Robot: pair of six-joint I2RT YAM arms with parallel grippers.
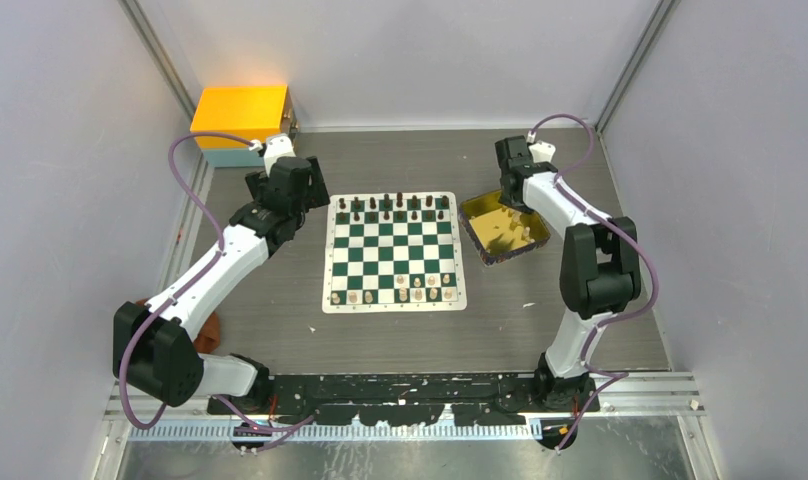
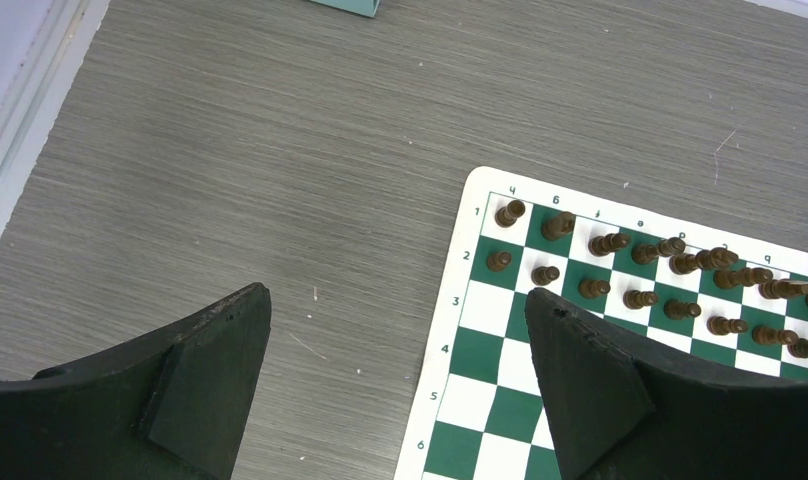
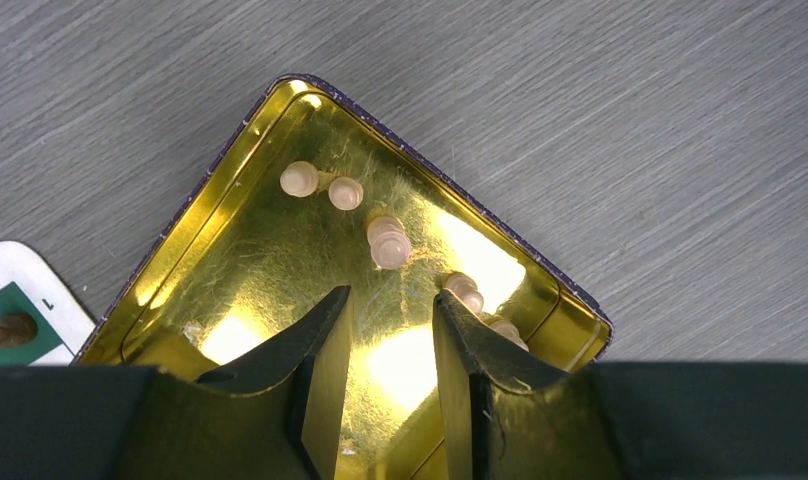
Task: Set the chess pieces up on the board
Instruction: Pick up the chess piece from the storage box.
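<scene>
This is a robotics lab test cell, not a home or a shop. Around the board (image 1: 395,252) spreads a bare grey wood-grain tabletop (image 1: 400,335). Plain pale walls (image 1: 70,150) close it in to the left, to the right and on the far side of the board, and aluminium rails (image 1: 148,40) run up the corners where they meet. On the near side of the board, my left arm (image 1: 215,270) and right arm (image 1: 590,265) are bolted to a black plate (image 1: 400,385). Purple cables (image 1: 177,165) loop off both arms, out in the open. Past the board's far-left corner, a yellow box (image 1: 242,110) on a teal base sits against the wall.
</scene>
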